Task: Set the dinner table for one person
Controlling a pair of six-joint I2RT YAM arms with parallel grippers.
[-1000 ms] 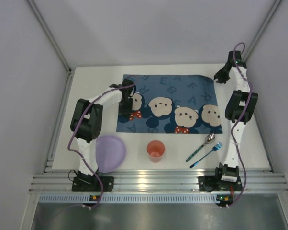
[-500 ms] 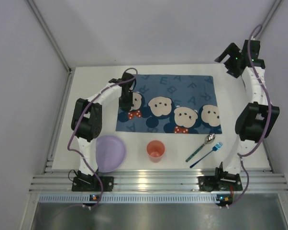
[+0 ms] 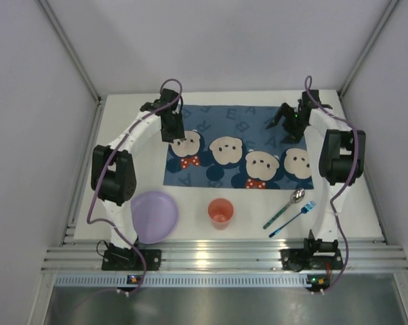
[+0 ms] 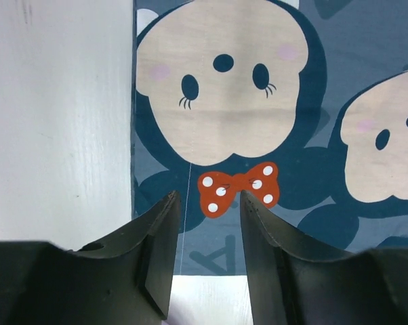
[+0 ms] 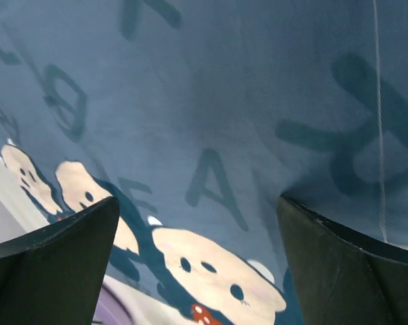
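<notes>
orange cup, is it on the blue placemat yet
No, the cup stands on the bare white table, on the arm-base side of the placemat.

The placemat (image 3: 238, 125) carries scattered darker-blue capital letters, among them A, B, E, F and R; no other text is readable.

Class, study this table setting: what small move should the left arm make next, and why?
Probably bring the left hand toward the round lilac plastic plate. The blue mouse-print cloth placemat lies flat with nothing on it. The hand hovers over its far-left corner, open and empty, and the plate sits near that arm's base.
</notes>
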